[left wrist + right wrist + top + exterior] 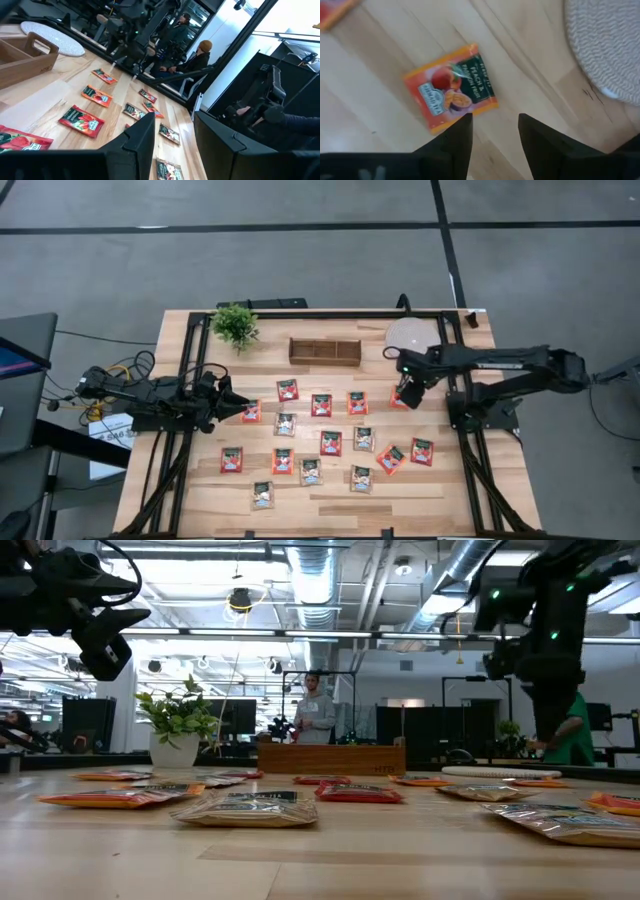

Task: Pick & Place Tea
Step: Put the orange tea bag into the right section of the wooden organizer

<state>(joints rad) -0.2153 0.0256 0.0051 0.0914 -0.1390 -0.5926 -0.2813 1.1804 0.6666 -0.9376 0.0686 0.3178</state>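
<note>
Several small square tea sachets, red, orange and pale, lie flat across the table's middle (331,442). My right gripper (405,391) is open and points down over an orange sachet (451,95) near the table's right side, beside the round pale disc (610,45). That sachet lies flat ahead of the fingertips (495,132), untouched. My left gripper (234,408) is open at the left side, raised above the table, its tips near a red sachet (251,412). The left wrist view looks past its fingers (175,145) across several sachets (81,120).
A long brown wooden tray with compartments (325,351) stands toward the far edge, with a small potted plant (236,325) to its left and the round pale disc (412,335) to its right. Black frame rails run along both table sides. People show in the room beyond (316,715).
</note>
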